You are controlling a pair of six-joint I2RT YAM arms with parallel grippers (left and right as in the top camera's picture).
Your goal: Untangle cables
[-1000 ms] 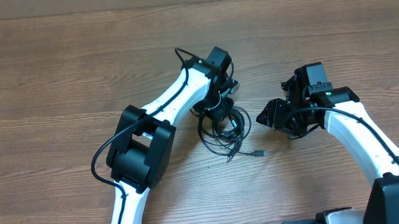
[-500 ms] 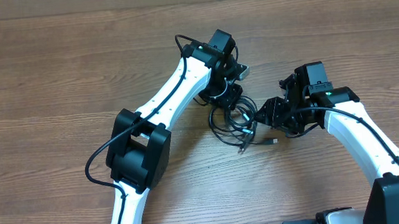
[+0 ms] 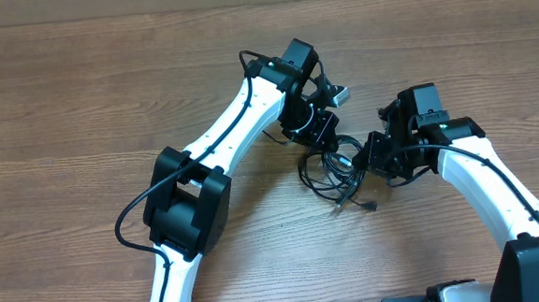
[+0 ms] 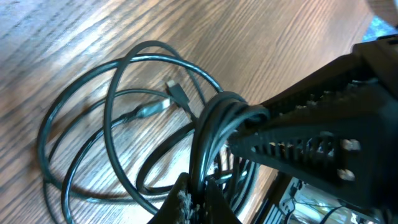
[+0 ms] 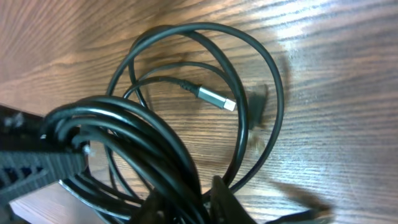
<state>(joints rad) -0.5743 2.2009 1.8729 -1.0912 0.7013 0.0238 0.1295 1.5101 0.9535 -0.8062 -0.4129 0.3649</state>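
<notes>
The cables (image 3: 332,171) are a tangle of thin black loops between the two arms at table centre. A small plug end (image 3: 370,205) trails to the lower right. My left gripper (image 3: 317,129) is shut on a bunch of strands at the upper left of the tangle; in the left wrist view the strands (image 4: 208,134) run between its fingertips (image 4: 200,198). My right gripper (image 3: 375,156) is shut on strands at the tangle's right side; in the right wrist view thick strands (image 5: 155,140) pass between its fingers (image 5: 186,205). A silver-tipped plug (image 5: 214,98) hangs above the wood inside a loop.
The wooden table (image 3: 80,116) stretches around the arms. A thicker black cord (image 3: 137,215) runs along the left arm's base. A small grey part (image 3: 339,96) sticks out by the left wrist. The table's far edge (image 3: 260,2) runs along the top.
The left gripper has dragged the cable tangle to the right, toward the right gripper. The right gripper now grips the tangle's right side. The loose plug end has slid right.
</notes>
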